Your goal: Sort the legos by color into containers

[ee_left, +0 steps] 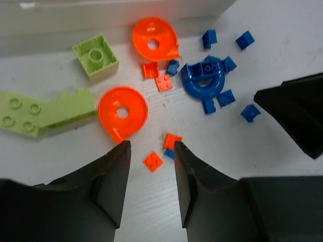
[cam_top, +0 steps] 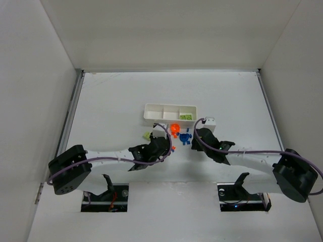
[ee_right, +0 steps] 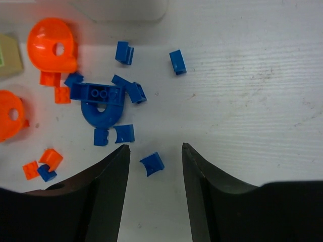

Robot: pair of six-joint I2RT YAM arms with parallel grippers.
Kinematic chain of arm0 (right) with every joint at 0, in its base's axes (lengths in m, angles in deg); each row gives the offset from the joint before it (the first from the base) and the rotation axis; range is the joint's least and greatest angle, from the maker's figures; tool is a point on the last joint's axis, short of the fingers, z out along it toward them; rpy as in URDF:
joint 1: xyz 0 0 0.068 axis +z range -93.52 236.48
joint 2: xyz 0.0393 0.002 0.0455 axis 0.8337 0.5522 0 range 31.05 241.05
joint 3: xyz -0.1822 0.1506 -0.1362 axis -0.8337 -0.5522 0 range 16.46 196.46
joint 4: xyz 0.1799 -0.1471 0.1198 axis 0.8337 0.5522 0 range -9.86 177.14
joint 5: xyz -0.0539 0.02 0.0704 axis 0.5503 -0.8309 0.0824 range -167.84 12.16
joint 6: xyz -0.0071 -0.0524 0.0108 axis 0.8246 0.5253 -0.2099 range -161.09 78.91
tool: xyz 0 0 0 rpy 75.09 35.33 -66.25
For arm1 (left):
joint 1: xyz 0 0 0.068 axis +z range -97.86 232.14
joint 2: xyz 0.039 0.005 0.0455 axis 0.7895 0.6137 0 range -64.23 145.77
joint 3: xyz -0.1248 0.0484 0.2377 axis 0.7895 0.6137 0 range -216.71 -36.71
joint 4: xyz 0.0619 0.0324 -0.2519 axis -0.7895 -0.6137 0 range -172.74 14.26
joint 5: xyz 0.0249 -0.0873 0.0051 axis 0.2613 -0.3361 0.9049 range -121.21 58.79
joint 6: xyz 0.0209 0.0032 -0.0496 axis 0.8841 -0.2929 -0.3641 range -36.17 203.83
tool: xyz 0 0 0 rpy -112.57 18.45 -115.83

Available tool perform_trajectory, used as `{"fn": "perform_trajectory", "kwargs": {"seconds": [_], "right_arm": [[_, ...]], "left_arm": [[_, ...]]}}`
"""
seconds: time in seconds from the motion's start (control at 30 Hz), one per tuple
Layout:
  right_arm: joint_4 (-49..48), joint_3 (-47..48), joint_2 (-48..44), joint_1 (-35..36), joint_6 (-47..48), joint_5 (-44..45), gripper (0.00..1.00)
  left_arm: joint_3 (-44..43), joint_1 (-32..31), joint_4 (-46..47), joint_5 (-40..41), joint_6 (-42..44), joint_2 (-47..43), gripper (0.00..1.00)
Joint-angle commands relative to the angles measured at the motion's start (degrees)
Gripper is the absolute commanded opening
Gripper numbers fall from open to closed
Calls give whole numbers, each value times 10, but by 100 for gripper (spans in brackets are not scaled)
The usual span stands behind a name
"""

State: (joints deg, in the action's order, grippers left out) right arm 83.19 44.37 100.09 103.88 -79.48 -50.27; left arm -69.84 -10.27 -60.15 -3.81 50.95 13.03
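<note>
Shows left jaws parted, gripping nothing, low over bench (cam_top: pixel 116 96), small orange bit (ee_left: pixel 153 161) lying loose between the tips. Finds light-green bricks (ee_left: pixel 96 56) at left of pile, two orange discs (ee_left: pixel 122 113) in the middle, blue arch (ee_left: pixel 203 80) with scattered blue bits (ee_right: pixel 125 52) at right. Shows right jaws parted too, holding nothing, lone blue bit (ee_right: pixel 152 164) between the tips, untouched. Has white tray (cam_top: pixel 153 113) just behind pile, green pieces (cam_top: pixel 185 117) in its right compartment.

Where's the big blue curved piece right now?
Top view: the blue curved piece lies on the table just before the tray, right of an orange disc, small blue bits around it.
</note>
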Motion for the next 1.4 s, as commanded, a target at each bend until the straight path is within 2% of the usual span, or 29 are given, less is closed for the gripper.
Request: {"fn": "perform_trajectory", "kwargs": {"seconds": [0.0,0.23,0.5,0.57,0.63,0.8,1.03,1.17,1.3,1.37], "right_arm": [[33,48,30,7,3,-12,51],[50,73,66,5,26,-59,47],[71,82,109,6,4,-23,44],[79,93,128,12,4,-23,39],[89,102,138,12,4,-19,25],[112,104,115,25,1,-4,15],[149,128,-15,33,11,0,17],[150,110,-54,35,-7,25,39],[129,77,-59,35,-36,41,41],[178,84,-63,34,-49,74,42]], "left_arm": [[37,-35,11,62,-37,-32,37],[68,-56,22,78,-63,-43,37],[107,-40,28,71,-68,-92,39],[108,-41,29,71,-69,-88,40],[106,-45,33,71,-68,-83,40],[112,-34,35,71,-66,-100,41],[130,-11,55,67,-67,-116,42],[135,-20,57,67,-68,-122,42],[129,-27,59,67,-65,-123,43],[118,-38,52,64,-57,-127,43]]}}
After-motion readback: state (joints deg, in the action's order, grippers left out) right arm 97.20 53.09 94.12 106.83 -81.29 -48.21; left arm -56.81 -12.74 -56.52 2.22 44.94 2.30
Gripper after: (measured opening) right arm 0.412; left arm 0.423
